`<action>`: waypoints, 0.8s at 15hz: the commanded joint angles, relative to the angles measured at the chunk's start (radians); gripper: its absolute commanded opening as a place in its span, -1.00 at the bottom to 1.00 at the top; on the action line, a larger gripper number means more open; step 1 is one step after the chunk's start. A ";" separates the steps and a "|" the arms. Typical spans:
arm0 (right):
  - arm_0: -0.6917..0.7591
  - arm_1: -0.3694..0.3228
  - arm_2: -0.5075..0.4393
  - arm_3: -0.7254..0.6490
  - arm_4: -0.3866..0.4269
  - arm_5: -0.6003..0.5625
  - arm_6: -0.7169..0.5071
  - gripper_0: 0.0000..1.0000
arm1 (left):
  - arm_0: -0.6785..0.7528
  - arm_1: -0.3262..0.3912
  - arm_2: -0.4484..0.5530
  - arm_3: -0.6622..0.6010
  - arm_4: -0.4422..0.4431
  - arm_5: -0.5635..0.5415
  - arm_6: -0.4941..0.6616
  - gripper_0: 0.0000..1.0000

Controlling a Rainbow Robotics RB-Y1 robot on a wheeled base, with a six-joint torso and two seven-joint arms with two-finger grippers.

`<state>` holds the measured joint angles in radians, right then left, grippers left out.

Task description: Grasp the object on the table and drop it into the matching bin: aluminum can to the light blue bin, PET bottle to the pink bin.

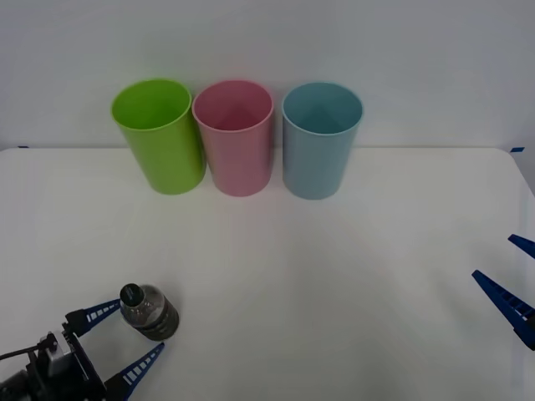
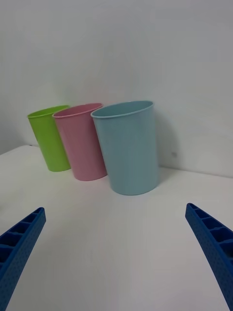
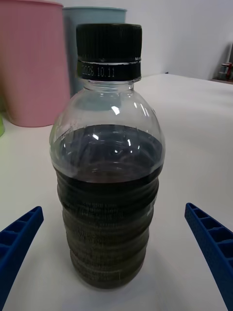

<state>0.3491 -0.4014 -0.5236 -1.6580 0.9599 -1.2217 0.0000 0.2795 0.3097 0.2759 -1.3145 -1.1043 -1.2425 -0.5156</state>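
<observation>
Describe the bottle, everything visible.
The bottle is small, clear plastic, with a ribbed black screw cap bearing a printed date code on its lower ring. A dark band wraps the ridged lower body, and dark contents or label show through the shoulder. It stands upright on the white table, at the near left, well in front of the green, pink and blue bins. The left hand is open around it, one blue finger on each side, neither touching.

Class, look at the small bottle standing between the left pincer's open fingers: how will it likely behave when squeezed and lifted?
The PET bottle looks dark about two-thirds up, perhaps liquid, so it may be heavy for its size. Its ribbed lower body should give the left pincer decent purchase. Standing upright on the table, tall and narrow, an uneven push could probably tip it.
</observation>
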 commanded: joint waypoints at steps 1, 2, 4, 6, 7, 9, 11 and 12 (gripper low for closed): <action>0.000 0.000 0.000 0.000 0.000 0.000 0.000 1.00 | -0.023 -0.020 0.000 0.000 -0.029 0.014 -0.001 1.00; 0.000 0.000 0.000 0.000 0.000 0.000 0.000 1.00 | -0.034 -0.032 0.000 0.003 -0.045 0.015 -0.001 1.00; 0.000 0.000 0.000 0.000 0.000 0.000 0.000 1.00 | -0.046 -0.038 0.000 0.009 -0.058 0.020 -0.001 1.00; 0.000 0.000 0.000 0.000 0.000 0.000 0.000 1.00 | -0.066 -0.038 0.000 0.024 -0.068 0.020 -0.001 1.00; 0.000 0.000 0.000 0.000 0.000 0.000 0.000 1.00 | -0.077 -0.040 -0.001 0.038 -0.069 0.020 -0.003 1.00; 0.000 0.000 0.000 0.000 0.000 0.000 0.000 1.00 | -0.086 -0.040 -0.001 0.052 -0.069 0.020 -0.009 1.00; 0.000 0.000 0.000 0.000 0.000 0.000 0.000 1.00 | -0.085 -0.038 -0.001 0.052 -0.069 0.018 -0.009 1.00; 0.000 0.000 0.000 0.000 0.000 0.000 0.000 1.00 | -0.085 -0.040 -0.001 0.052 -0.069 0.018 -0.009 1.00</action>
<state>0.3491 -0.4014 -0.5236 -1.6580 0.9599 -1.2217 0.0000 0.1944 0.2707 0.2746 -1.2623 -1.1736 -1.2234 -0.5246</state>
